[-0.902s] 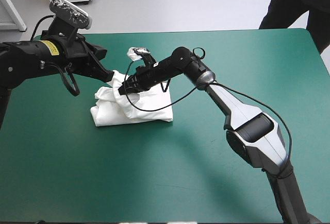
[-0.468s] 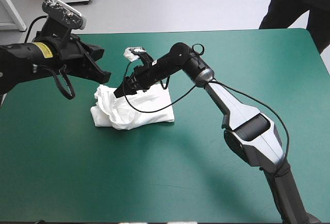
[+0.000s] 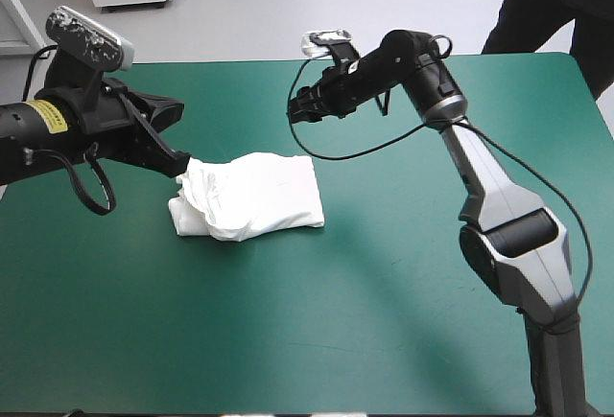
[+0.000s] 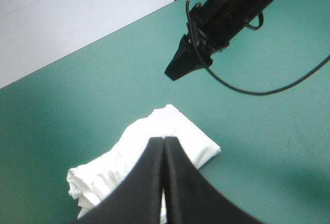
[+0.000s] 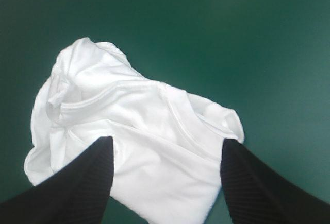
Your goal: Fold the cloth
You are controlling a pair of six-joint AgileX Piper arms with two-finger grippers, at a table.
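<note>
T-shirt lay bundled, rumpled at 9 o'clock | left gripper pinched together, right gripper spread wide, both empty | folding judged nearly done.

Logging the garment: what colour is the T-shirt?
The T-shirt is plain white; best seen in the right wrist view.

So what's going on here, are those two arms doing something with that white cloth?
Two robot arms are working on folding a white T-shirt on the teal-green table. The shirt lies there as a rumpled, folded bundle. The left gripper is shut, with its tip high above the table, clear of the bundle; I see no cloth between its fingers. The right gripper hangs open above the far part of the table, clear of the shirt and holding nothing.
</note>
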